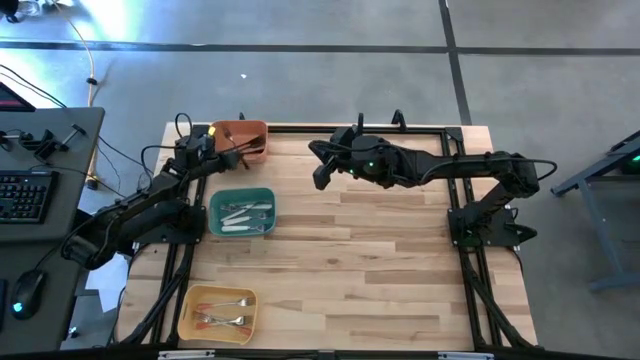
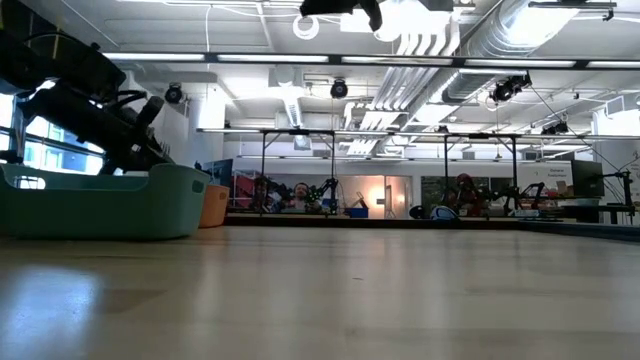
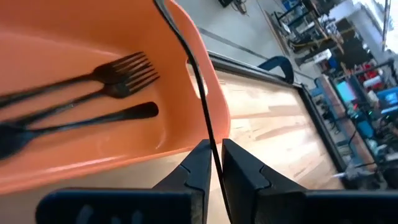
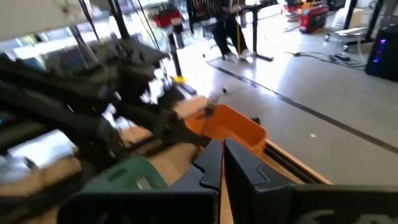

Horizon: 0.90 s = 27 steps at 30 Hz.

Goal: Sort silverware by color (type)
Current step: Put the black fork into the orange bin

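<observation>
The orange bin (image 1: 245, 130) at the table's far left holds black forks (image 3: 121, 70) and another black piece (image 3: 93, 119), lying flat on its floor. My left gripper (image 1: 230, 152) (image 3: 214, 163) hovers at that bin's near rim, shut on a thin black utensil (image 3: 198, 81) seen edge-on. The teal bin (image 1: 213, 212) holds white-handled silverware (image 1: 245, 213). The yellow bin (image 1: 190, 312) holds orange-handled silverware (image 1: 222, 316). My right gripper (image 1: 320, 176) (image 4: 222, 155) hangs shut and empty in the air over the table's far middle. My left gripper pinches the thin black utensil between its two fingers at one end (image 3: 213, 154). The rest (image 3: 180, 37) rises away from the fingers, past the orange bin's rim (image 3: 211, 93) and clear of the table. Which end it has, I cannot tell.
The three bins stand in a row along the table's left side, with bare wood over the middle and right (image 1: 380, 260). A dark frame rims the table (image 1: 455, 135). A desk with a keyboard (image 1: 25, 195) stands left of the table. People sit far off in the room (image 2: 298, 195).
</observation>
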Tool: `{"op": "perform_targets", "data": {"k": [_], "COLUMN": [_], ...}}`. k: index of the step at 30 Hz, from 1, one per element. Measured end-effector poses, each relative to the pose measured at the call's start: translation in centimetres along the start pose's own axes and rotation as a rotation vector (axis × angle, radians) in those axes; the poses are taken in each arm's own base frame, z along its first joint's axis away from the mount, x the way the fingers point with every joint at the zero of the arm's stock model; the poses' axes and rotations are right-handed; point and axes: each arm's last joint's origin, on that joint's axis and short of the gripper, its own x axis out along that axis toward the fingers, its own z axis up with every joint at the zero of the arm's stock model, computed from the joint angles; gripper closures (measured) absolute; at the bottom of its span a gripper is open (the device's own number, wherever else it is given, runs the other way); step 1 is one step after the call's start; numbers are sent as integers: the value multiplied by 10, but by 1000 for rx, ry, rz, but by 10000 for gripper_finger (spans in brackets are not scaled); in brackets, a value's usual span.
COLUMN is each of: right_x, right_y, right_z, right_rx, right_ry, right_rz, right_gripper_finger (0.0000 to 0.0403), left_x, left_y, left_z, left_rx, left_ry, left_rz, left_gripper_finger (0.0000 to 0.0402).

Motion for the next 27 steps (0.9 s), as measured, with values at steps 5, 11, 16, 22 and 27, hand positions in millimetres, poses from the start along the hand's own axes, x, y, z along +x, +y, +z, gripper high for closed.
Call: {"op": "perform_targets", "data": {"k": [5, 11, 16, 22, 27], "right_x": [2, -4, -25, -49, -57], "right_y": [-7, -6, -13, -38, -51], "right_z": [-5, -4, 9, 5, -2], "right_rx": [-55, -160, -225, -208, -185], "right_ry": [59, 100, 60, 23, -49], "right_rz": [-39, 41, 104, 247, 258], "right_gripper_finger": [403, 403, 403, 403, 403], "left_x": [0, -3, -9, -13, -11], "left_y": [-4, -20, -31, -35, -32], "left_z": [3, 12, 18, 18, 17], "left_rx": [100, 205, 311, 397, 364], "left_ry": [-18, -33, -112, -135, -134], "left_rz": [-55, -314, -410, -438, -385], "left_gripper_finger": [388, 398, 399, 400, 400]}}
